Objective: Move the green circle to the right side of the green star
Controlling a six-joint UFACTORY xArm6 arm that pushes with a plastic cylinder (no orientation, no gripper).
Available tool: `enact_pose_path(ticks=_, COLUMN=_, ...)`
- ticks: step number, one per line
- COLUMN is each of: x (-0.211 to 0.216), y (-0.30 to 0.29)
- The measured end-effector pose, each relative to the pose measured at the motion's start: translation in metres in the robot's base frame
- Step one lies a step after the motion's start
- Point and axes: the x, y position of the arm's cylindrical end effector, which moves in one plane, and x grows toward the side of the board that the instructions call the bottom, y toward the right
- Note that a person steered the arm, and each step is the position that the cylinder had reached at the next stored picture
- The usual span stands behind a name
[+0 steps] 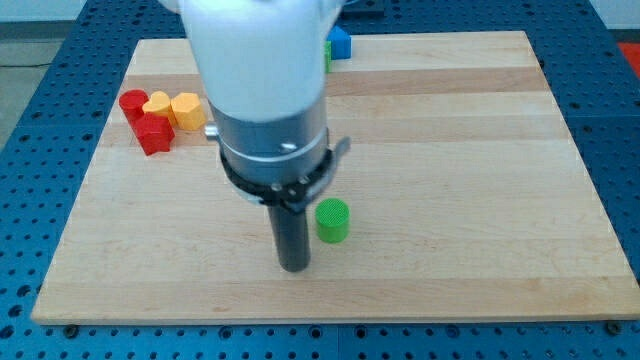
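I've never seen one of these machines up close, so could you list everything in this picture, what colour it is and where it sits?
green circle: one, green, lower middle of the board
red blocks: two, red, touching, upper left, shapes unclear
yellow blocks: two, yellow, just right of the red ones
blue block: one, blue, top edge, partly hidden by the arm, with a sliver of green beside it
wooden board: one, pale wood, on a blue perforated table
arm: one, white and grey, centre
my tip: one, dark, just left of the green circle

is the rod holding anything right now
Nothing is held. My tip sits just to the view's left of the green circle, with no clear contact visible.
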Motion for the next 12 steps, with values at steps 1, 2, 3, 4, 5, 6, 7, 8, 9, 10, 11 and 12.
enact_pose_path(ticks=1, x=-0.021, y=0.011)
enact_pose_path(ticks=2, x=-0.058, y=0.019)
enact_pose_path(ticks=3, x=-0.090, y=0.034)
enact_pose_path(ticks=4, x=-0.081, y=0.067)
enact_pose_path(ticks=5, x=-0.077, y=0.096)
enact_pose_path(ticks=6, x=-0.077, y=0.115)
enact_pose_path(ticks=7, x=-0.078, y=0.130)
enact_pose_path(ticks=8, x=-0.100, y=0.130)
enact_pose_path(ticks=9, x=-0.130, y=0.133)
enact_pose_path(ticks=10, x=-0.167, y=0.137)
enact_pose_path(ticks=11, x=-0.189, y=0.152)
enact_pose_path(ticks=12, x=-0.213, y=0.158)
